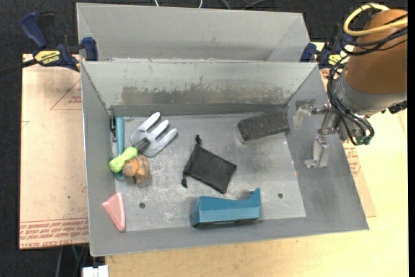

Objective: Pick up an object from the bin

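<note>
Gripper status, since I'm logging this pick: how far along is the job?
Done: nothing; the dark grey block, black pouch and blue object lie on the bin floor. In hand: the gripper hangs by the bin's right wall, beside the dark grey block, carrying nothing visible. Left: reach a thing, grasp it, lift it out.

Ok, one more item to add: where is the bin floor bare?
Right of the black pouch, between the grey block and the blue holder, is bare; so is the strip behind the pouch. Crowded at the view's left: silver fork, pink wedge.
</note>
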Robot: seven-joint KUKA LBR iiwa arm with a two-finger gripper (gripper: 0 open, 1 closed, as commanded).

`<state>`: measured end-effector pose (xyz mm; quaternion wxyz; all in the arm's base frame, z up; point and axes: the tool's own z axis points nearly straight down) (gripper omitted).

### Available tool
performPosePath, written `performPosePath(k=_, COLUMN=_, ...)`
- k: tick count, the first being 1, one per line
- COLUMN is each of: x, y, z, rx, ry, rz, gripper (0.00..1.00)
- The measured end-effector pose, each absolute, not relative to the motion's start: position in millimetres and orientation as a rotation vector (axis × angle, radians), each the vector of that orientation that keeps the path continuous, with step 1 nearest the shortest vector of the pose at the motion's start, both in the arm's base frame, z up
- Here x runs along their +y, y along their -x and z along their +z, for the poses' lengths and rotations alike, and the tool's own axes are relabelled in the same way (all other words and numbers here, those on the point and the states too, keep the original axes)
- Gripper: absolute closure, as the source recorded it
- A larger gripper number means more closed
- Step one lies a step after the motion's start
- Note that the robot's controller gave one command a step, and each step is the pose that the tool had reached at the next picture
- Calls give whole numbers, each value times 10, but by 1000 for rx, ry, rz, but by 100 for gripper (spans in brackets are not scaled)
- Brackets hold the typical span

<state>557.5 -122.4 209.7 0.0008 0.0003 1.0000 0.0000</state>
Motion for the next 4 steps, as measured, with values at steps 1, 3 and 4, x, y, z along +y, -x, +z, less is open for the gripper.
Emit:
performPosePath(k=1, x=-676, y=-5698, z=1800, rx=3138, ry=112, rz=0, gripper=0)
performPosePath(k=3, x=-123, y=-5451, z=919, rx=3135, ry=147, rz=3, gripper=0)
performPosePath(k=4, x=-143, y=-5305, z=757, rx=3109, ry=54, rz=-2, gripper=0)
